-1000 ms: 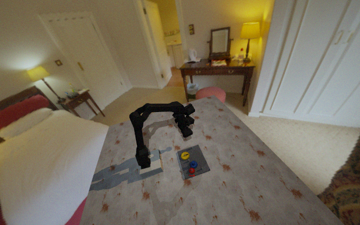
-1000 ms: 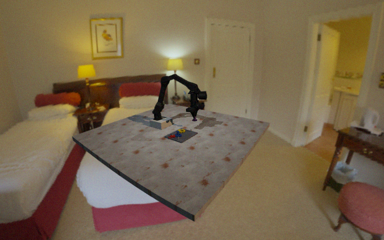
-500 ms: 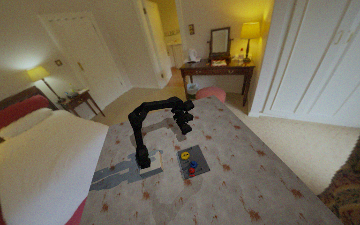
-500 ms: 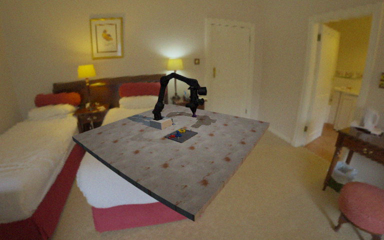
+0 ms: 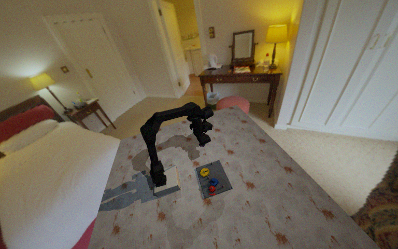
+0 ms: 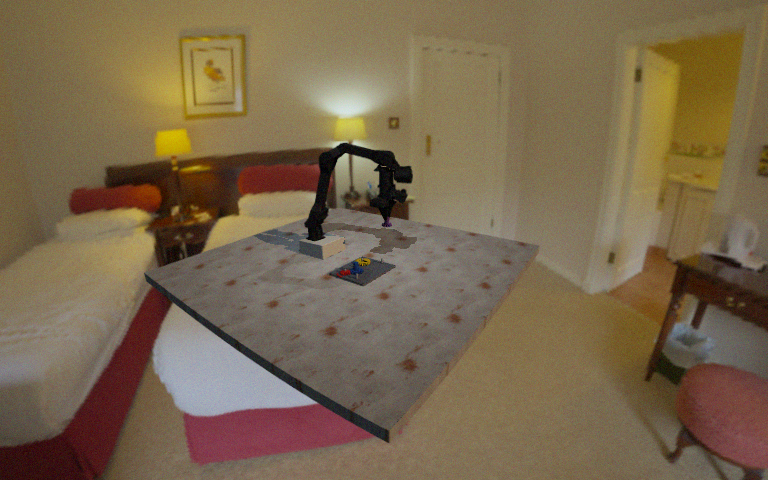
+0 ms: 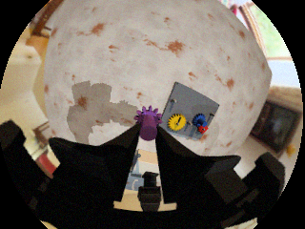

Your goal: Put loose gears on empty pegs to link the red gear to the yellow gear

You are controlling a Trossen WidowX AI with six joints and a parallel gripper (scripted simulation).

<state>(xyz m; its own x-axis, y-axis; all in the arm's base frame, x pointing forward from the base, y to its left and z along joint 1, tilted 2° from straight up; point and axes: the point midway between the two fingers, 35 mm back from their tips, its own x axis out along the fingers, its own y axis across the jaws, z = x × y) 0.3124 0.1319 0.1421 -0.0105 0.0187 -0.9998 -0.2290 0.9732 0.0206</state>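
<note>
You have the black parallel-jaw gripper [image 5: 202, 143] [image 6: 386, 219] [image 7: 148, 128] pinching the purple toothed gear [image 5: 201, 145] [image 6: 386, 224] [image 7: 149, 116] above the table. In the wrist view, the flat grey board [image 5: 218, 170] [image 6: 370, 275] [image 7: 193, 101] lies toward three o'clock. This looks like the carrying step; next, centre over the bare peg [image 5: 208, 178] [image 7: 189, 124] between yellow and blue, then lower.

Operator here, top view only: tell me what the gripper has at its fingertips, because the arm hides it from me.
Observer: From the wrist view, the gripper is shut on the purple gear's hub.
Operator: Which end of that gear points down, hub or teeth?
Observer: Teeth. The exterior view shows the purple gear with its toothed disc lowest, below the fingertips.
</note>
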